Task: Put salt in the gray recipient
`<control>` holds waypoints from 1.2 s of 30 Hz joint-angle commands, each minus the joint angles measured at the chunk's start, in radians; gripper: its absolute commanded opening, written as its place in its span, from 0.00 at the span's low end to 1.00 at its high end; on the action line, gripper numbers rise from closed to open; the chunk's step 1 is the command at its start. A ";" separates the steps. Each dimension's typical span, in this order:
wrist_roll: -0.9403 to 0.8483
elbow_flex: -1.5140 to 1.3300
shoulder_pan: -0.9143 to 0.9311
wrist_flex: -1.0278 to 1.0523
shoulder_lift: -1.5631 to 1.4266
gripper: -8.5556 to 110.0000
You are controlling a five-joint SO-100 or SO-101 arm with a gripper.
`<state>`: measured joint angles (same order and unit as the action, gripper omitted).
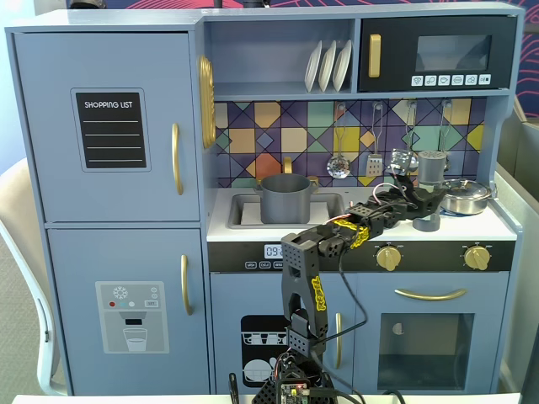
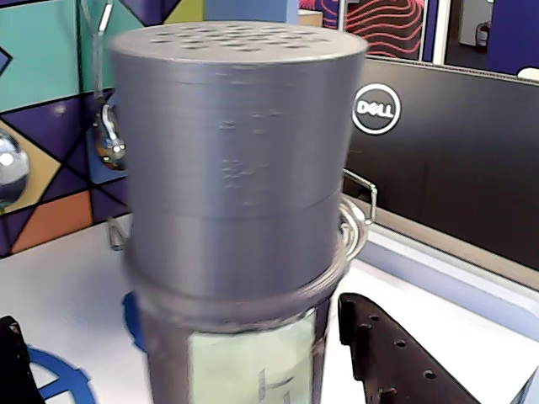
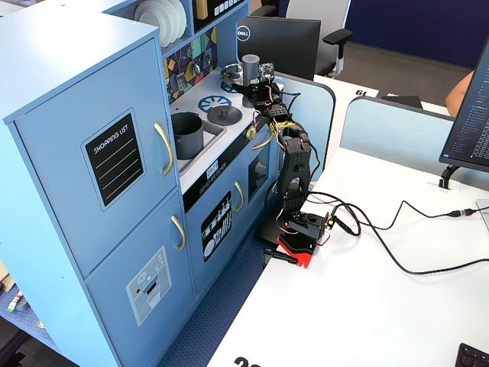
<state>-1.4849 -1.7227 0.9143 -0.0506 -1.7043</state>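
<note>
End effector [image 1: 424, 195] spread wide around upright salt [image 1: 431, 166]; gray recipient [image 1: 284, 198] well apart.

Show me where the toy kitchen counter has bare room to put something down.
Free: the white strip right of the sink, between the gray pot and the flat lid. Crowded: the right end, where the gripper, salt shaker and steel pan cluster.

Kitchen: big light-blue toy play kitchen [image 3: 92, 153] with gold handles
Pot: dark gray cylinder pot [image 3: 187, 134] sitting in the sink
Lid: flat round gray lid [image 3: 225, 115] on the counter
Shaker: tall gray salt shaker [image 3: 250, 69] upright at the far end
Arm: black robot arm [image 3: 292, 164] reaching over the counter, gripper [image 3: 258, 93] right by the shaker, can't tell if it's gripping
</note>
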 commanded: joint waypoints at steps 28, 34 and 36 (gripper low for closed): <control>-0.120 0.337 -0.026 0.005 0.215 0.14; -0.126 0.318 -0.043 0.021 0.187 0.07; -0.087 0.316 -0.048 0.009 0.175 0.07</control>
<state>-1.5969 -1.4542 0.8882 -0.0307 -1.4696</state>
